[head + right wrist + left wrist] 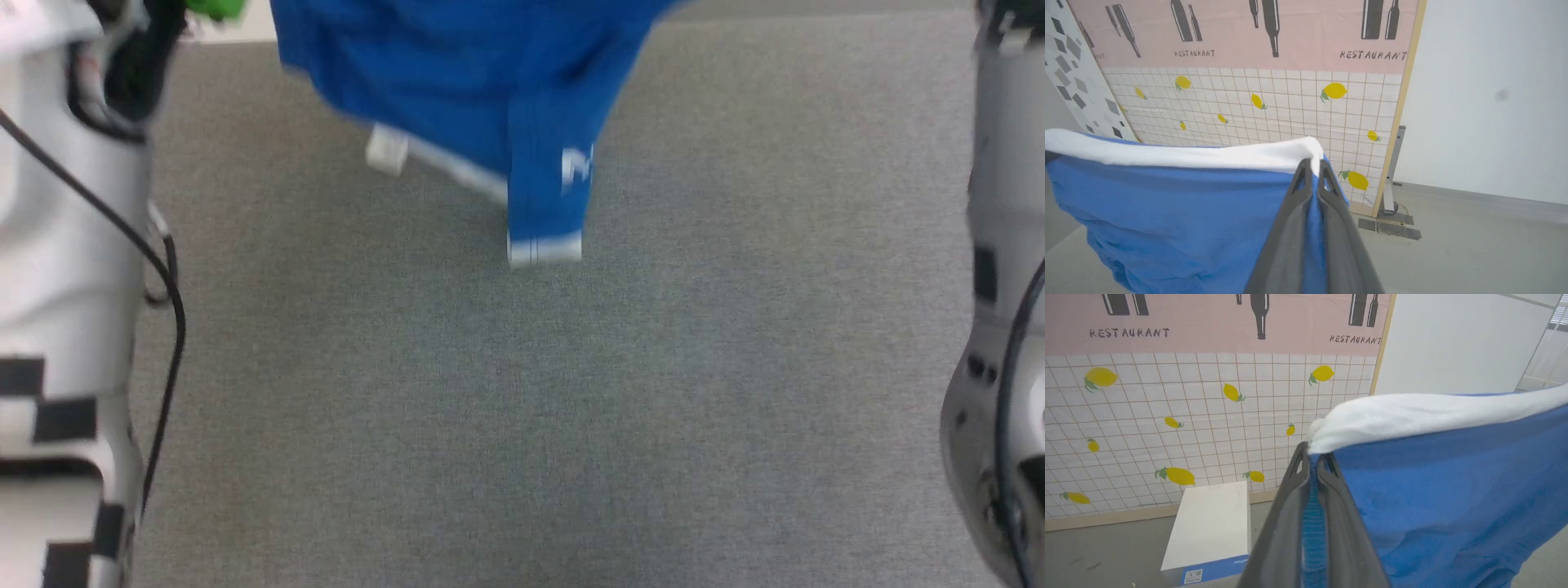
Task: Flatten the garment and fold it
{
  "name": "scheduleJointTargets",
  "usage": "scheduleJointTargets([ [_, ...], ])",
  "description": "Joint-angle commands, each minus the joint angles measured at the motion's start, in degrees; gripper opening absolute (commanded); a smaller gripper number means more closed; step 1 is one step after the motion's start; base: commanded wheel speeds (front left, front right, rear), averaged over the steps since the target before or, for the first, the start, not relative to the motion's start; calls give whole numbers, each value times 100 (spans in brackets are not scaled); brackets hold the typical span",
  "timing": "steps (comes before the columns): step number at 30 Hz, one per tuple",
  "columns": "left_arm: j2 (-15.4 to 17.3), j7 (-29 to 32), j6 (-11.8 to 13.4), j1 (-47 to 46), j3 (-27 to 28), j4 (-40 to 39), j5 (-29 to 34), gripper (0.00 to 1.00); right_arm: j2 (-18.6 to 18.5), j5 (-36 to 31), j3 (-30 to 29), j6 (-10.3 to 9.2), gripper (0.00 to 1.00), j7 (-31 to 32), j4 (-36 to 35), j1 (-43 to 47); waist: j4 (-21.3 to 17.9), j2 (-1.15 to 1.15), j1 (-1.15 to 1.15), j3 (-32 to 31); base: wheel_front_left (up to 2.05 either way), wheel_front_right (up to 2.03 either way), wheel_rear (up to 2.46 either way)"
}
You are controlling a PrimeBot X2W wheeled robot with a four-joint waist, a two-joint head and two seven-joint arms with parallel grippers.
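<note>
While the blue shorts hang stretched between them, my left gripper and my right gripper each clamp their white upper edge.

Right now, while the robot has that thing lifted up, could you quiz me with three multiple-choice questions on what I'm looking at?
1. Where are the shorts?
A. Spread flat on the floor
B. Hanging from the left fingers and the right fingers
C. Folded on a chair

2. What colour is the band along their top edge?
A. White
B. Red
C. Black

3. How do the left fingers stand?
A. Wide open
B. Half open, touching nothing
C. Shut on the fabric

Answers:
1 B: each wrist view shows the cloth draping down from a pinched corner.
2 A: a white strip tops the blue cloth in both wrist views.
3 C: the two dark fingers press together with blue fabric between them.
</note>
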Motion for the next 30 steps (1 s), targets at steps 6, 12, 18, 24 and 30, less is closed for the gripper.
scheduleJointTargets([
  [6, 13, -899, 62, -1201, 88, 503, 368, 0, 13, -333, -301, -10, 0, -1351, 675, -1275, 144, 0, 0, 590, 0, 0, 0],
  [12, -42, -1590, -1, -1418, 26, 981, 462, 0, 16, -158, -179, -10, 0, -2203, 1352, -1550, 237, 0, 0, 725, 0, 0, 0],
  [18, -117, -2014, -138, -750, -251, 1379, 318, 0, 16, 196, 211, -10, 0, -2542, 1647, -889, 310, 0, 0, 641, 0, 0, 0],
  [24, -143, -2478, -186, 415, -695, 1351, 83, 0, 16, 958, 516, -10, 0, -2845, 1103, 473, 300, 0, 0, 235, 0, 0, 0],
  [30, -325, -2751, -190, 2180, -1030, 766, -406, 0, -242, 1533, 936, -10, 0, -2630, 40, 2749, 309, 0, 0, -533, 0, 0, 0],
])
